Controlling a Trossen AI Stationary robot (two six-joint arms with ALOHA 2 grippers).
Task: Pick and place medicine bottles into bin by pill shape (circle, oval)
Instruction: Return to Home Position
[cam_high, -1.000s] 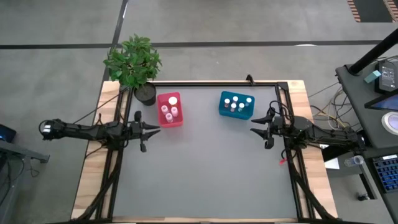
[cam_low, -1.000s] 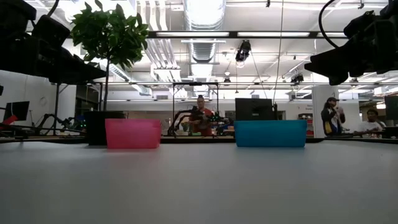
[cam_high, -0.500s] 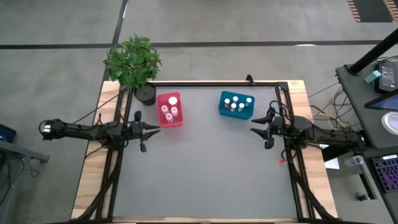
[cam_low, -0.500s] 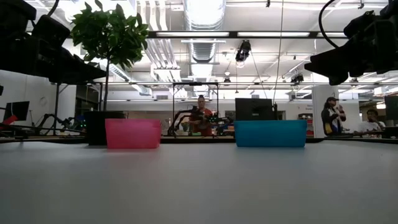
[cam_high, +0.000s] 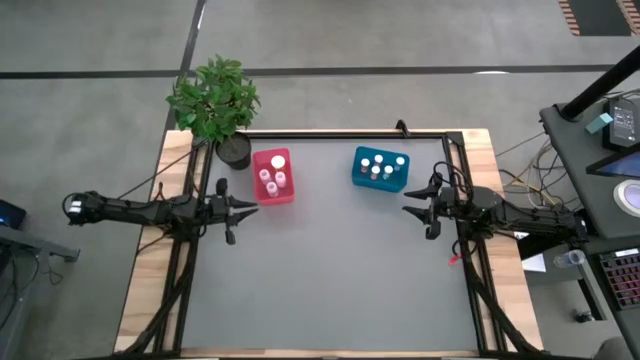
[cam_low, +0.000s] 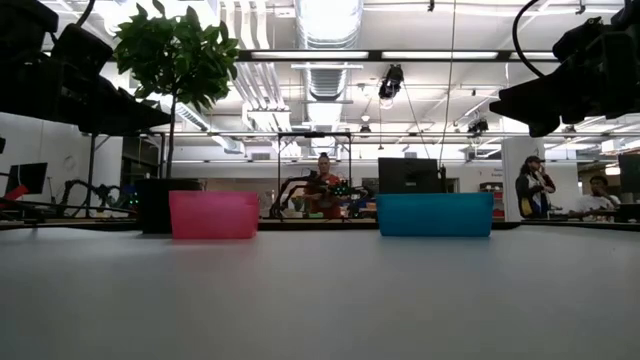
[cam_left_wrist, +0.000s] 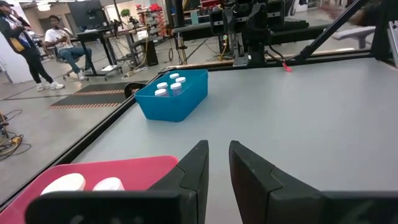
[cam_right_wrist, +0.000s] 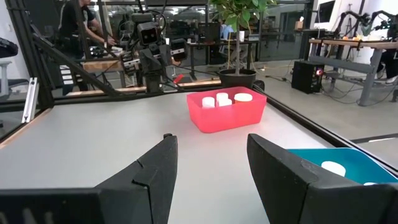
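Right pincer parted — high view shows it.

Matt grey table (wooden edges), plastic bins.

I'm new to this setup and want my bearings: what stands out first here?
Two bright bins sit at the table's far side: a pink bin and a blue bin, each holding white-capped bottles. A leafy plant stands beside the pink one. The left gripper and right gripper hang empty at the sides.
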